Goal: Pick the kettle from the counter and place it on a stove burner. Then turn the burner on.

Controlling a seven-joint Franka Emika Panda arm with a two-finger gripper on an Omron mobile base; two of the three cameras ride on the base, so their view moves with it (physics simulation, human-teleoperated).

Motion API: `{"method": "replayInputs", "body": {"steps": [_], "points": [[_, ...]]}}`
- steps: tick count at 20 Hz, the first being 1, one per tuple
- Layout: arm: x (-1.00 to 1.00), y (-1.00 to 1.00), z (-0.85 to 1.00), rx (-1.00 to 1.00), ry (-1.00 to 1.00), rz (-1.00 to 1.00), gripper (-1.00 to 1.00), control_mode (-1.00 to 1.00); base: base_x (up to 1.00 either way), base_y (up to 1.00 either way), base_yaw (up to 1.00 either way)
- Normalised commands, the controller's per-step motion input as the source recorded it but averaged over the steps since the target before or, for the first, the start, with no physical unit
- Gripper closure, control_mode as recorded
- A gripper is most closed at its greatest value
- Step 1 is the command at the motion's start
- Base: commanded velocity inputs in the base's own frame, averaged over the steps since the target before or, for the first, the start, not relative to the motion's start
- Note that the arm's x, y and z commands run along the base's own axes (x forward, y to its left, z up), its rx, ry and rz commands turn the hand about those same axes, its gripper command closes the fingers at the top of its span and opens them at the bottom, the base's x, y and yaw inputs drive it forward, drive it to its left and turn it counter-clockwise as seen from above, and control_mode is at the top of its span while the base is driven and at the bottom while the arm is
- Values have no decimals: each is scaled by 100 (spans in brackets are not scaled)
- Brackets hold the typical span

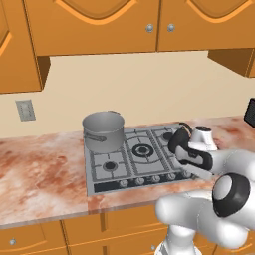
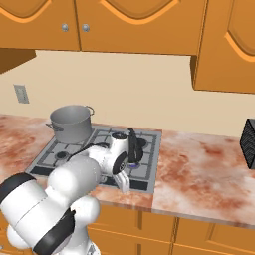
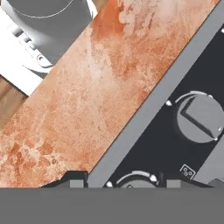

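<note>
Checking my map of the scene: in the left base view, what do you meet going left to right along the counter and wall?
Wall outlet → grey pot → central burner → black kettle → dark object at the right edge.

The marbled counter carries a steel cooktop holding a grey pot.

Cream wall under orange cabinets (grey outlet at left).
</note>
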Motion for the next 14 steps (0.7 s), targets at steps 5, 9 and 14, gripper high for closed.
{"method": "replayInputs", "body": {"steps": [5, 9, 14], "points": [[-30, -5, 100, 8, -21, 3, -100, -100, 0, 0, 0], [-83, -24, 100, 12, -25, 2, -100, -100, 0, 0, 0], [-100, -23, 94, 12, -26, 5, -100, -100, 0, 0, 0]]}}
